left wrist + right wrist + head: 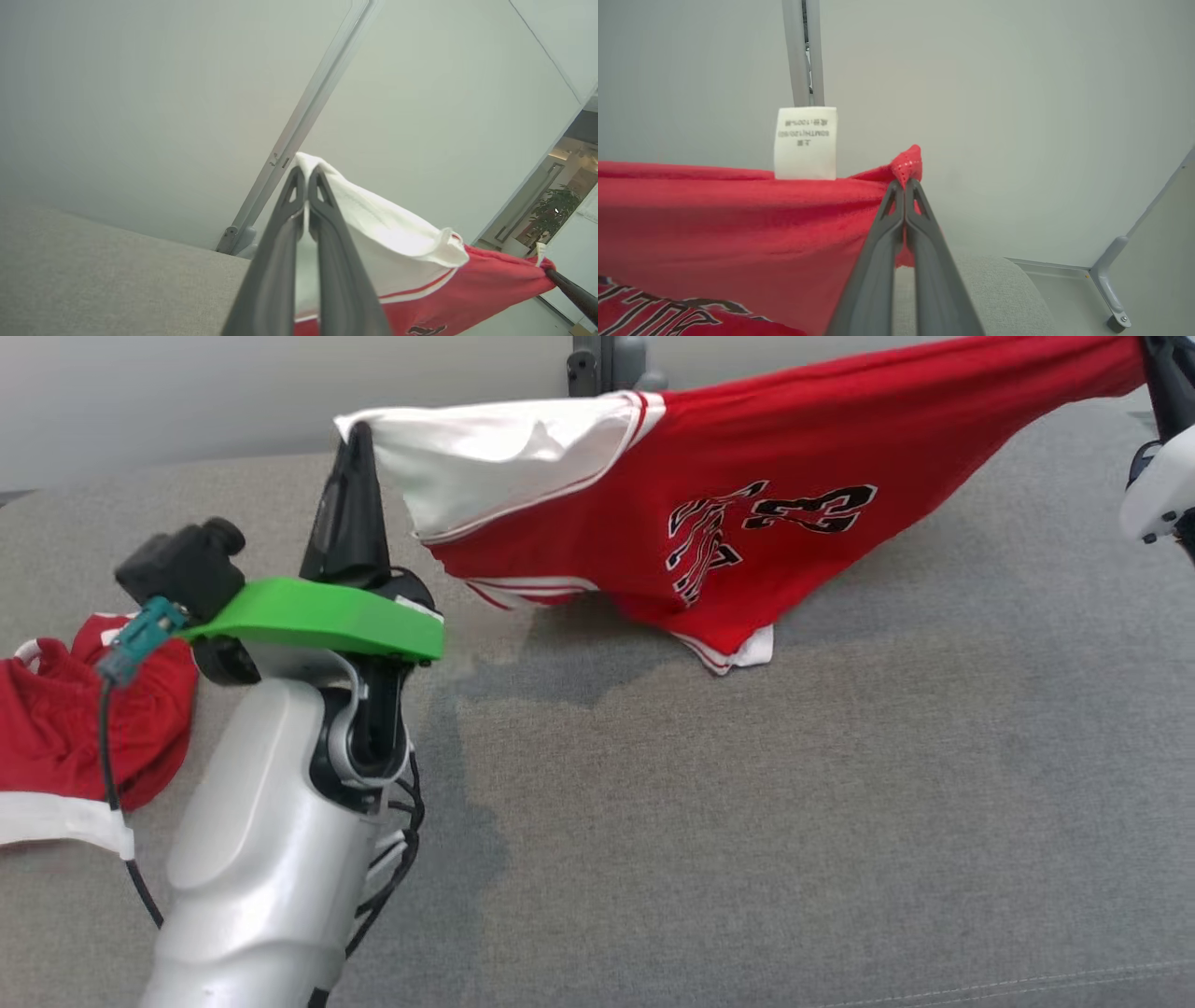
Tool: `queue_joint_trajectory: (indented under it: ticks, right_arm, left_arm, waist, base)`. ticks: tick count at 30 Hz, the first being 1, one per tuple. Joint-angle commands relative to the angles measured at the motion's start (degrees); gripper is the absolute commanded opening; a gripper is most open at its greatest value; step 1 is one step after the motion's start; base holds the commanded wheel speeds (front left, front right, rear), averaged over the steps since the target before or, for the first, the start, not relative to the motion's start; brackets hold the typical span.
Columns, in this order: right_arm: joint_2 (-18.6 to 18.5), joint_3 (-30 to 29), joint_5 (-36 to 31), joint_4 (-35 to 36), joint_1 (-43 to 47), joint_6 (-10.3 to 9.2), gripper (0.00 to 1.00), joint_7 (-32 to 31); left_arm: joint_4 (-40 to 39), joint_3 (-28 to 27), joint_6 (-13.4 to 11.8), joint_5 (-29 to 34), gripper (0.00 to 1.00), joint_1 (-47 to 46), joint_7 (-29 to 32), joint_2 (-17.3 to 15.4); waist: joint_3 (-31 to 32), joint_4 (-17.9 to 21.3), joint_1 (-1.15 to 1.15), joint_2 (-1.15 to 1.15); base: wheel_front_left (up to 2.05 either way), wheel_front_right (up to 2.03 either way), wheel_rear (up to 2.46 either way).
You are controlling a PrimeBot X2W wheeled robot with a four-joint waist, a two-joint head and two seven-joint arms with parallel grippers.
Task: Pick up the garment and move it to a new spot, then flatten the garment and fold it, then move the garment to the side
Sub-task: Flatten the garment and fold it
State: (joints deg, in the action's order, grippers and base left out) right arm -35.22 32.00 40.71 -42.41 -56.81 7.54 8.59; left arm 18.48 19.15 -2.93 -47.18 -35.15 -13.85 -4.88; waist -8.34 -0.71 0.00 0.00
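- Pinching a white corner of the red jersey (747, 495), the left gripper (306, 172) has its fingers pressed together, with just a thin fold of cloth between the tips.
- The right gripper (905, 184) is closed the same way on a small red nub at the opposite end.
- Between them the jersey hangs stretched above the grey cushion (747, 821), and its lower hem sags onto or just over the surface.
- Both holds sit at the very fingertips on little fabric, so spreading the arms further or swinging quickly could tug a corner free and drop the jersey in a heap.
- The trailing hem could tuck under itself on lowering, which would leave creases to flatten.
- The head view gives the sag, the printed number and a second red garment (65, 728) beside the left arm.
- The right wrist view adds a white care label (805, 142) standing up from the edge.
- The left wrist view shows how shallow the bite on the white fold is.
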Motion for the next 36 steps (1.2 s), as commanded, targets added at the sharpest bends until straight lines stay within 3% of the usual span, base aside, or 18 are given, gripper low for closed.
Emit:
queue_joint_trajectory:
  ticks: [1, 8, 12, 16, 20, 23, 24, 29, 30, 31, 36]
  right_arm:
    - [-1.1, -1.1, 0.8, 1.1, 1.9, -0.10, 0.00, -0.3]
    - [-2.3, -3.5, 3.7, 5.6, 5.9, -0.10, 0.00, -3.6]
    - [-3.4, -5.3, 5.2, 9.2, 11.6, -0.09, 0.00, -5.0]
    - [-3.6, -8.4, 5.7, 12.6, 20.8, -0.10, 0.00, -3.8]
    - [-0.5, -12.3, 5.1, 15.2, 31.1, -0.12, 0.00, -0.1]
    - [3.0, -14.2, 4.3, 16.7, 37.4, -0.11, 0.27, 2.5]
    - [4.2, -14.6, 3.6, 17.2, 39.0, -0.11, 0.40, 3.5]
    - [10.7, -15.9, 1.3, 18.2, 44.7, -0.11, 0.50, 5.9]
    - [11.6, -16.1, 0.5, 17.9, 45.6, -0.10, 0.83, 6.1]
    - [12.5, -16.1, -0.4, 17.7, 46.3, -0.10, 1.00, 6.3]
    - [14.8, -17.3, -2.3, 19.3, 49.3, -0.09, 1.00, 6.7]
  left_arm:
    - [-0.6, -0.9, 0.4, -1.0, 0.00, -2.4, 0.9, -1.0]
    - [-2.5, -1.1, 1.3, -2.8, 0.00, -6.4, 5.2, -1.9]
    - [-4.6, 0.7, 0.7, -3.4, 0.00, -3.1, 9.3, -3.1]
    - [-7.5, 0.4, -1.3, -1.6, 0.00, 2.9, 7.8, -5.3]
    - [-8.7, -0.7, -2.2, -1.8, 0.00, 9.4, 5.3, -6.5]
    - [-8.6, -1.0, -2.2, -2.9, 0.00, 13.3, 4.5, -6.4]
    - [-8.5, -1.1, -2.1, -3.2, 0.00, 14.3, 4.2, -6.3]
    - [-7.4, -2.1, -1.7, -4.9, 0.00, 18.7, 2.5, -5.6]
    - [-7.0, -2.4, -1.8, -5.0, 0.00, 19.2, 2.1, -5.5]
    - [-6.7, -2.7, -1.8, -4.9, 0.00, 19.5, 1.7, -5.5]
    - [-5.3, -3.6, -1.6, -3.1, 0.00, 20.3, 0.0, -5.5]
  waist:
    - [5.1, 2.9, 0.00, 0.00]
    - [8.4, 4.6, 0.00, 0.00]
    - [8.0, 5.5, 0.00, 0.00]
    - [5.6, 5.7, 0.00, 0.00]
    - [3.1, 5.4, 0.00, 0.00]
    - [1.5, 5.3, 0.00, 0.00]
    - [1.1, 5.4, 0.00, 0.00]
    - [-0.7, 5.7, 0.00, 0.00]
    - [-0.9, 5.8, 0.00, 0.00]
    - [-1.1, 5.8, 0.00, 0.00]
    - [-2.1, 5.5, 0.00, 0.00]
  base:
    - [0.00, 0.00, 0.00]
    - [0.00, 0.00, 0.00]
    - [0.00, 0.00, 0.00]
    - [0.00, 0.00, 0.00]
    - [0.00, 0.00, 0.00]
    - [0.00, 0.00, 0.00]
    - [0.00, 0.00, 0.00]
    - [0.00, 0.00, 0.00]
    - [0.00, 0.00, 0.00]
    - [0.00, 0.00, 0.00]
    - [0.00, 0.00, 0.00]
